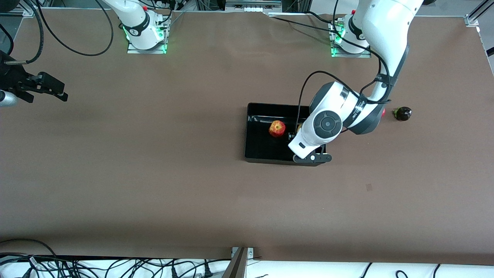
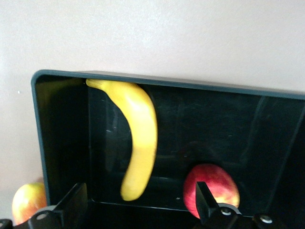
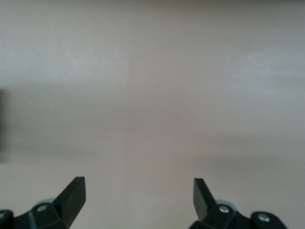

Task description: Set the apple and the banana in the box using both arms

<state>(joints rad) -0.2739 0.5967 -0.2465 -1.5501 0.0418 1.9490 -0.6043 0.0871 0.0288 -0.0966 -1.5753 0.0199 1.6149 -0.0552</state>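
Observation:
The black box [image 1: 259, 148] lies mid-table, toward the left arm's end. The apple [image 1: 277, 128] sits inside it and also shows in the left wrist view [image 2: 214, 183]. The banana [image 2: 140, 136] lies in the box [image 2: 190, 84] along one short wall, beside the apple and apart from it. In the front view the left arm hides almost all of it. My left gripper [image 2: 140, 202] is open and empty, just above the box over the banana's blunt end. In the front view its hand [image 1: 312, 157] and arm show. My right gripper [image 3: 139, 195] is open and empty over bare table at the right arm's end [image 1: 58, 92], where that arm waits.
A dark round fruit with a green top [image 1: 402, 113] lies on the table toward the left arm's end. A red-yellow fruit [image 2: 28, 202] lies just outside the box's short wall, and another fruit shows as a red edge [image 1: 383, 112] past the left arm's elbow. The rest is brown tabletop.

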